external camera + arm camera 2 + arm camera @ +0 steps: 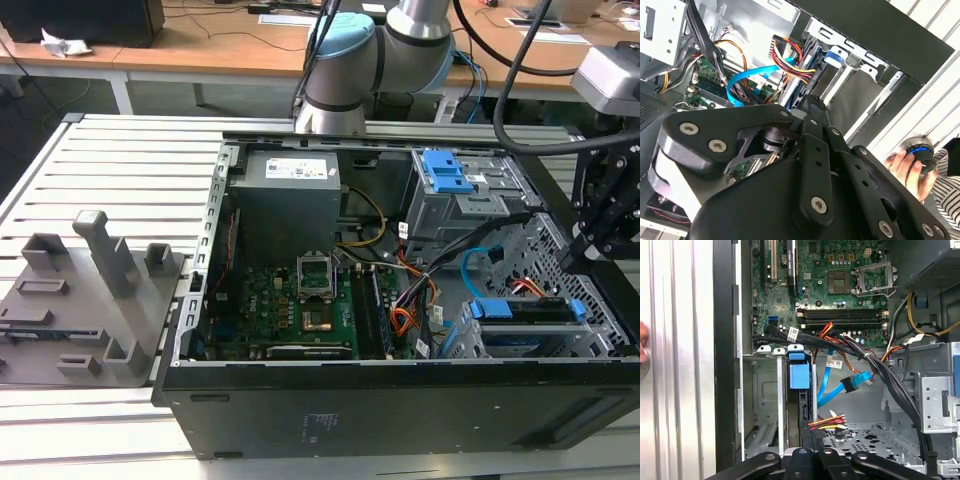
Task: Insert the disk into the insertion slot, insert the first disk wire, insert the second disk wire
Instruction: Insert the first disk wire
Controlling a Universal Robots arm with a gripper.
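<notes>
Black pincer point(810, 444) sitting at the near end of the silver-grey, blue-bracketed hard drive point(804, 412); grip, I cannot tell. Thin light-blue flat cable point(826, 385) looping close ahead; I'm risking snagging it.

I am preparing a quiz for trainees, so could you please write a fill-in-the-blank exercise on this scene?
1. The bracket framing the disk is ____.
2. The gripper is at the exterior view's ____ side.
3. The plug of the second disk wire is ____ plugged into the disk.
4. The computer case lies on a slatted ____.
Missing words: blue; right; not; table.
</notes>
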